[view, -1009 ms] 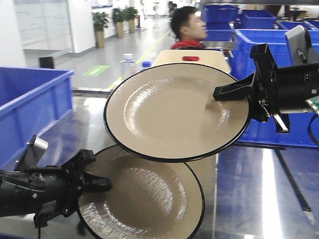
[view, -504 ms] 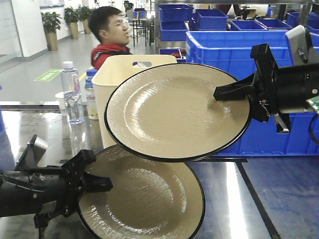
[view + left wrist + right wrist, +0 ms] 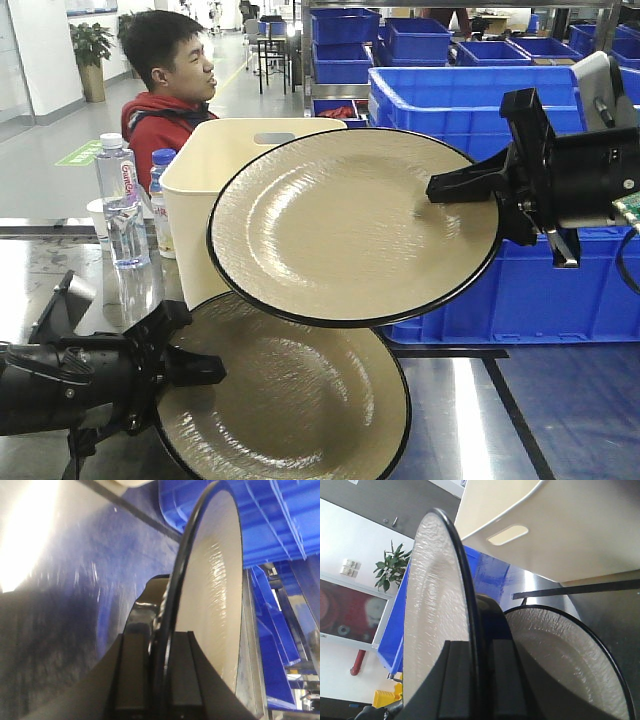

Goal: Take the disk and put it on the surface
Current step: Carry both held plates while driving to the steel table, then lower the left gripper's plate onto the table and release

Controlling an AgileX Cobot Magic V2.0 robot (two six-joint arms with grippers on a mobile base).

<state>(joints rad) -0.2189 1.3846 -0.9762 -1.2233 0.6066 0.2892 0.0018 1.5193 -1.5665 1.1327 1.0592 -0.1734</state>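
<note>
Two beige disks with black rims are both held in the air. The upper disk (image 3: 340, 225) is tilted toward the camera, and my right gripper (image 3: 445, 188) is shut on its right rim. The lower disk (image 3: 290, 400) lies flatter, well above the glossy dark surface (image 3: 470, 420), with my left gripper (image 3: 200, 365) shut on its left rim. In the left wrist view the lower disk (image 3: 212, 580) is edge-on in my left gripper (image 3: 162, 680). In the right wrist view my right gripper (image 3: 480, 680) clamps the upper disk (image 3: 435, 605), with the lower disk (image 3: 560, 655) beneath.
A cream bin (image 3: 200, 190) stands behind the disks, with water bottles (image 3: 115, 200) to its left. Blue crates (image 3: 470, 100) are stacked at the back right. A person (image 3: 165, 70) is at the back left. A black tape line (image 3: 520, 420) crosses the surface.
The whole background has slid left in the front view: person, bin and crates shifted. Both grippers and their disks keep the same place in the frame.
</note>
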